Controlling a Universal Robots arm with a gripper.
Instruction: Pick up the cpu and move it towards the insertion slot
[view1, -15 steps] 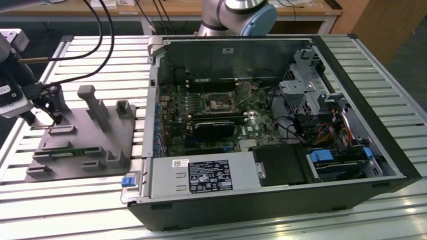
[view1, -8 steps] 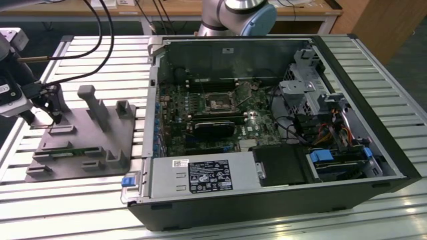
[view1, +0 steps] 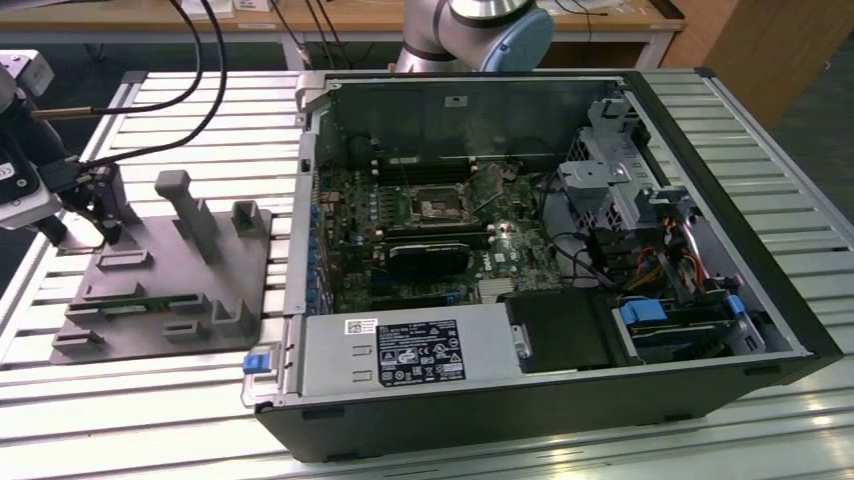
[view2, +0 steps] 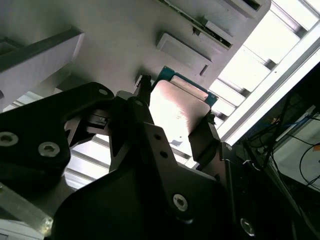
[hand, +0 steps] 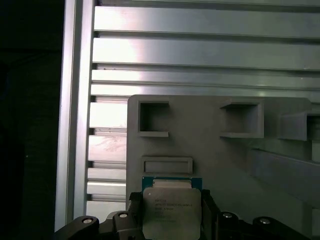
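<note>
Black jaws clamping the cpu (hand: 172, 212), at grey fixture (hand: 215, 160)'s edge, slatted table (hand: 200, 50)

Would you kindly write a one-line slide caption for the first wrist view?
The gripper clamps the cpu by its sides on the grey fixture, slatted metal table beyond.

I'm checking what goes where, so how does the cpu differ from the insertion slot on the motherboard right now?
The cpu is a solid plate with a pale metal top and green edge; the insertion slot is a metal frame round a dark centre. The cpu is at the grey fixture outside the computer case, at the end effector; the insertion slot sits on the motherboard inside it. Both are square.
</note>
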